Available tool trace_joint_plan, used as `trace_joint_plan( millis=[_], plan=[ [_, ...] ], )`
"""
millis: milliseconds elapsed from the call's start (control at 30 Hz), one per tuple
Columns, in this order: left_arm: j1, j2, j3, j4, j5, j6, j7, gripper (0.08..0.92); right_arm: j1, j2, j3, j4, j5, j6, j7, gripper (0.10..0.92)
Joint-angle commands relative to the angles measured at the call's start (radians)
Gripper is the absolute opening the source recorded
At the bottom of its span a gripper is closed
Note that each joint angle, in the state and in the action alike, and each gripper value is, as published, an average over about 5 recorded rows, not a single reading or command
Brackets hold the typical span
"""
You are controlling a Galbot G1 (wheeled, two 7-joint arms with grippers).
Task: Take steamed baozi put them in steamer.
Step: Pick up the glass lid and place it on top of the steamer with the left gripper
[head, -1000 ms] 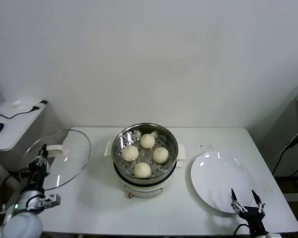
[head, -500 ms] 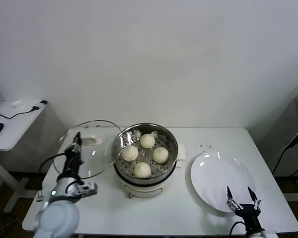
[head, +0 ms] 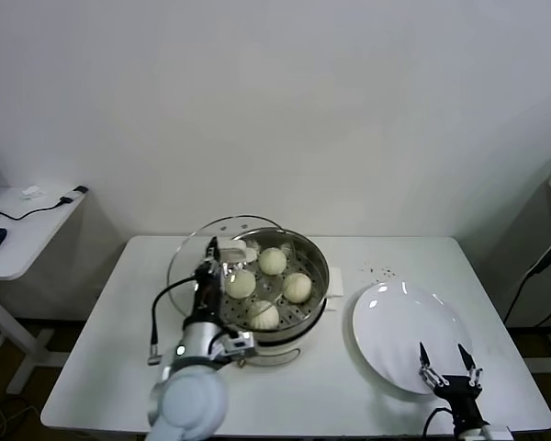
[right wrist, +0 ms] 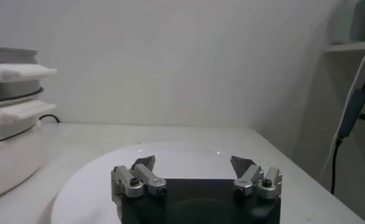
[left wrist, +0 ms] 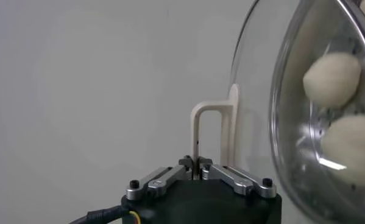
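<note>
Left gripper [left wrist: 196,175] clamps the glass lid [head: 202,253] by its handle; misalignment could clip the steamer [head: 268,276] rim. Right gripper [head: 449,365] sits open and empty over the plate [head: 399,322].

Left gripper [head: 213,250]: I have swung it in from the table's left edge to the steamer [head: 268,280], fingers clamped on the lid's white handle.
Glass lid [head: 202,255]: it has travelled with the gripper and now hangs tilted, overlapping the steamer's left rim.
</note>
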Motion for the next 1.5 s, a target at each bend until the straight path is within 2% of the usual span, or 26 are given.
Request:
trace_joint_plan(
  millis=[33,500,1000,1500],
  plan=[
    [-0.054,-0.165,0.164,0.110,0.137,0.028,0.011,0.137,0.002,0.004,0.004,-0.003,-0.004,0.004,0.001,0.823],
    [-0.076,-0.215,0.160,0.243,0.145,0.052,-0.038,0.137,-0.005,0.013,0.022,-0.007,-0.004,0.013,-0.002,0.823],
    [-0.073,-0.182,0.119,0.272,0.192,0.053,-0.039,0.137,-0.004,0.023,0.030,-0.004,-0.007,0.018,-0.003,0.823],
    [-0.074,-0.180,0.102,0.288,0.214,0.047,-0.039,0.137,-0.011,0.023,0.034,-0.003,-0.007,0.024,-0.006,0.823]
  ],
)
